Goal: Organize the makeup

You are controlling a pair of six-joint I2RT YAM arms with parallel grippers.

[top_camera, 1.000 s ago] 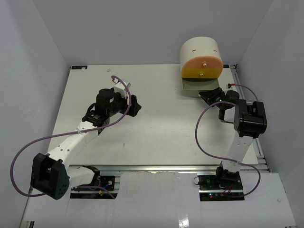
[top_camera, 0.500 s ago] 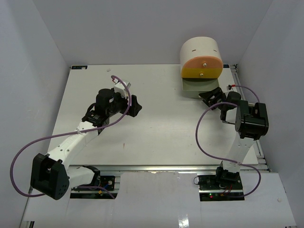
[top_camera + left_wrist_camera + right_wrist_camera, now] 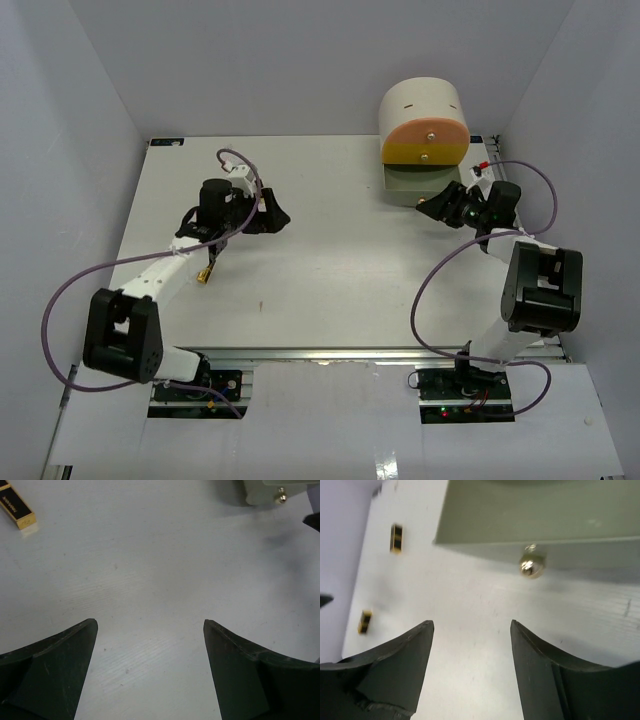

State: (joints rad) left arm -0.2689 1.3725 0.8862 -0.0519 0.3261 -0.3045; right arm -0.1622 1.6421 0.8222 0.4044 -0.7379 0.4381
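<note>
A: What sits on the white worktop?

B: A round cream drawer unit at the far right, its grey drawer pulled out.

A: Anything loose?

B: A black-and-gold lipstick tube lies flat on the left. The blurred right wrist view shows a near tube and a far tube, probably lipsticks too.

Lipstick tube left of drawer unit

White arms, black joints, purple cables
</note>
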